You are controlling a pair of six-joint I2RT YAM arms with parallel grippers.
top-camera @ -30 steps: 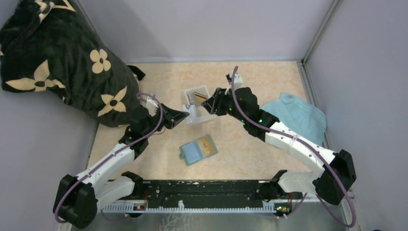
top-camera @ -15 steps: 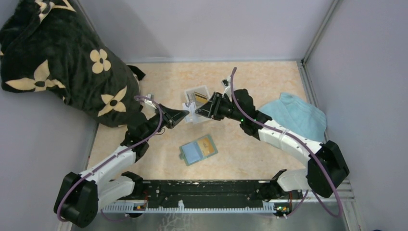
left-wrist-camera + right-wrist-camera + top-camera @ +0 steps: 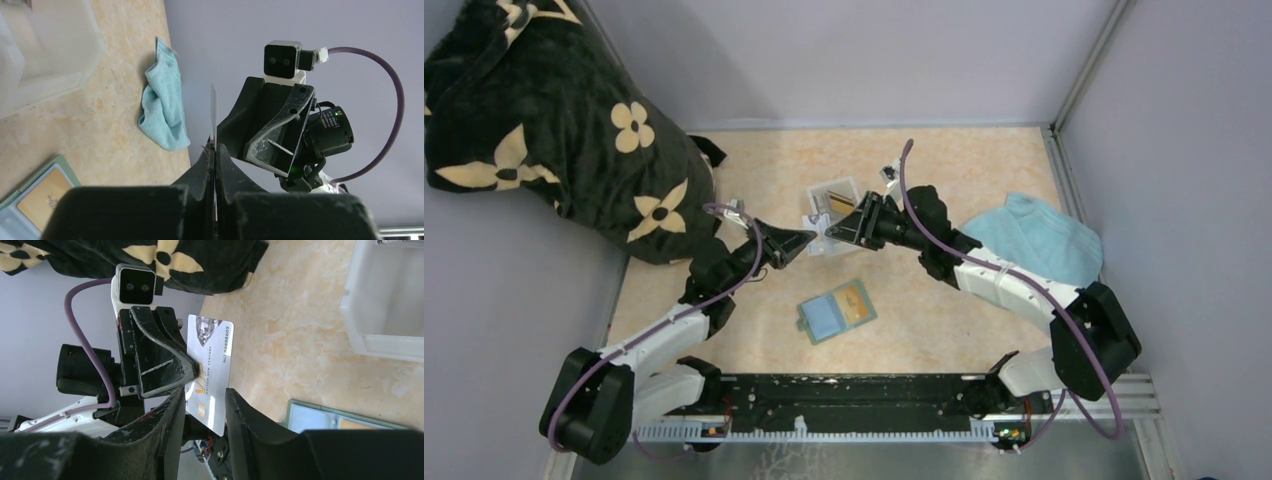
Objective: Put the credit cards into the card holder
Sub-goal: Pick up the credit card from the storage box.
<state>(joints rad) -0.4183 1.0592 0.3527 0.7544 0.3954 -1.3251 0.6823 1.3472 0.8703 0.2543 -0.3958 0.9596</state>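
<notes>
My left gripper (image 3: 807, 238) is shut on a whitish credit card (image 3: 212, 365) and holds it upright in the air; in the left wrist view the card (image 3: 213, 112) shows edge-on above the pinched fingertips (image 3: 221, 152). My right gripper (image 3: 832, 230) faces it, open, with one finger on each side of the card's free end (image 3: 205, 402); I cannot tell if they touch it. The card holder (image 3: 836, 311) lies open on the table below, pale blue inside, with an orange-yellow card (image 3: 854, 303) in its right slot. More cards (image 3: 834, 200) lie in the white tray.
The white plastic tray (image 3: 812, 222) stands just behind the grippers. A light blue towel (image 3: 1039, 240) lies at the right. A black bag with cream flowers (image 3: 554, 130) fills the back left corner. Grey walls close in the table.
My right gripper has moved left and down from over the tray to meet the left gripper, and its fingers now straddle the held card. The left gripper has hardly moved.
</notes>
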